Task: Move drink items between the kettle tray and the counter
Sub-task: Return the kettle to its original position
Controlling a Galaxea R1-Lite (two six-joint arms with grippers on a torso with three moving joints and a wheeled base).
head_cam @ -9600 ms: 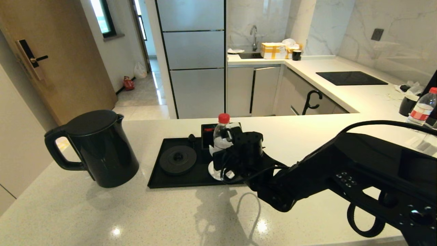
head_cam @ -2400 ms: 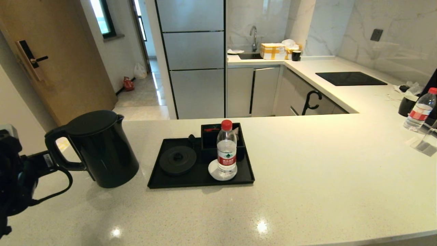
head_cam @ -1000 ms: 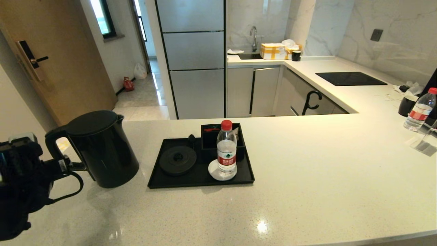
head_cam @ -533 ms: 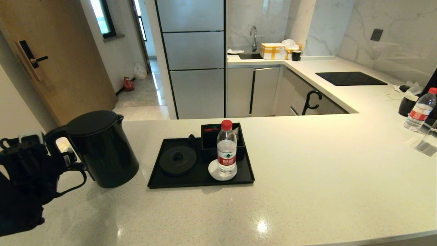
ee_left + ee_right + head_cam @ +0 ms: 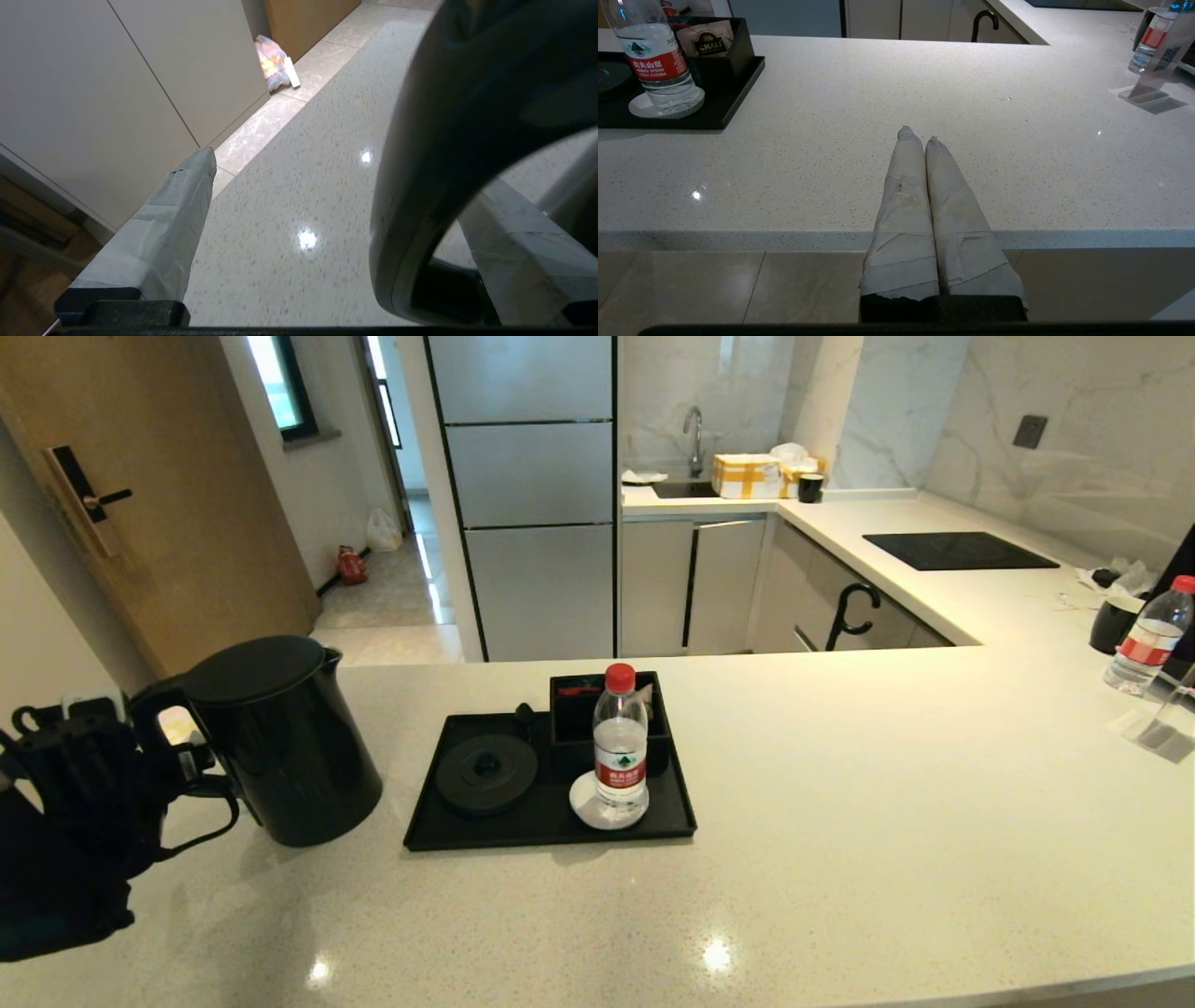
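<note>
Bottle (image 5: 620,744) on tray (image 5: 467,835) coaster | kettle (image 5: 280,737) on counter (image 5: 840,803), unplaced | left gripper (image 5: 327,224) spread around handle (image 5: 448,140), nothing gripped | right gripper (image 5: 920,140) closed, empty, parked

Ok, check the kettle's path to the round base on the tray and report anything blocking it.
Nothing visible blocks it. The kettle stands on the counter left of the tray; the round base is bare. The water bottle sits on the coaster, right of the base.

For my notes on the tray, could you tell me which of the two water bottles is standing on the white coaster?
It is the water bottle upright on the white coaster in the kettle tray; the other bottle stands on the counter far right.
</note>
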